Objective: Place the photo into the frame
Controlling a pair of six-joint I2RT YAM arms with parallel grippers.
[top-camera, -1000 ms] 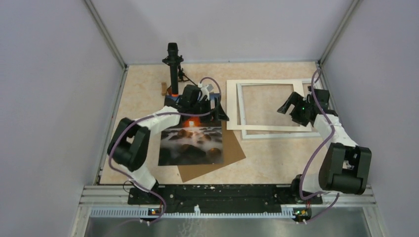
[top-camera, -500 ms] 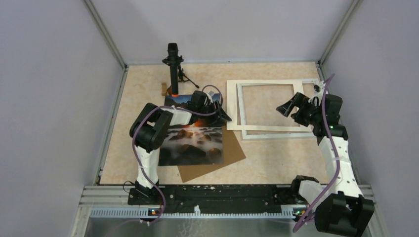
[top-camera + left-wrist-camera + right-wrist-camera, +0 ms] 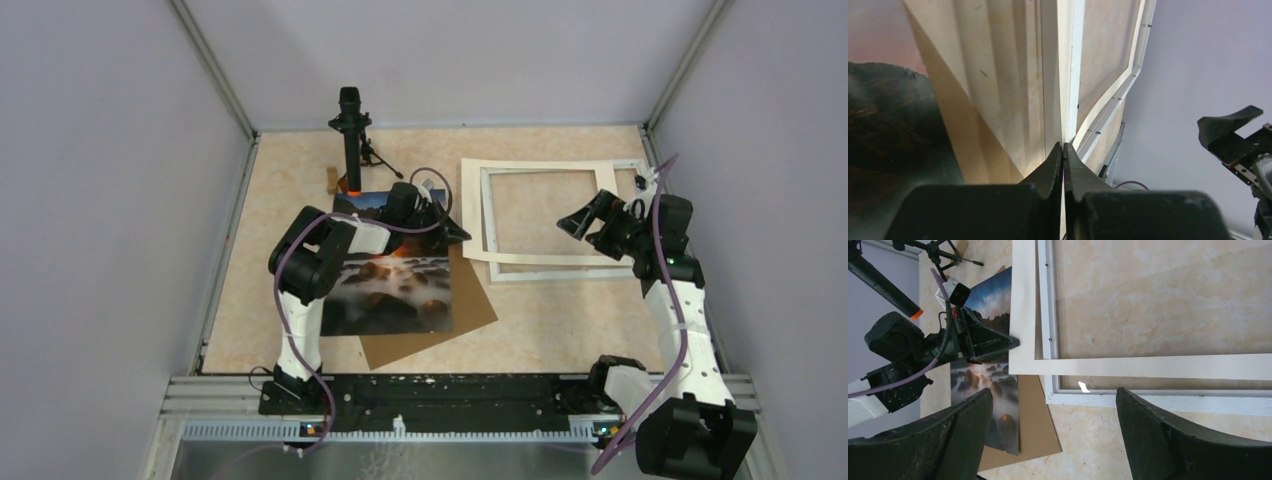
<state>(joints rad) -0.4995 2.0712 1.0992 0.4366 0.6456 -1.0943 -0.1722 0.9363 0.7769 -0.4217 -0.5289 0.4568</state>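
The photo (image 3: pixel 390 285), a dark seascape print with an orange glow, lies flat at centre left, partly over brown cardboard. To its right lies the white frame (image 3: pixel 565 272), with a wider white mat (image 3: pixel 470 210) lying on top of it. My left gripper (image 3: pixel 458 236) reaches across the photo's upper part and is shut on the mat's left edge (image 3: pixel 1070 75); the jaws (image 3: pixel 1063 146) meet with only a pale sliver between them. My right gripper (image 3: pixel 584 214) hovers open over the frame's right half, holding nothing; below it lie the frame rail (image 3: pixel 1158 399) and the mat.
A brown cardboard sheet (image 3: pixel 470 310) sticks out from under the photo towards the frame. A black microphone on a small tripod (image 3: pixel 350 140) and a small wooden block (image 3: pixel 332 180) stand at the back left. Grey walls enclose the table on three sides.
My left gripper has gone from open to shut at the mat's left edge, its elbow pulled in. The right arm has risen, its gripper staying open over the frame.
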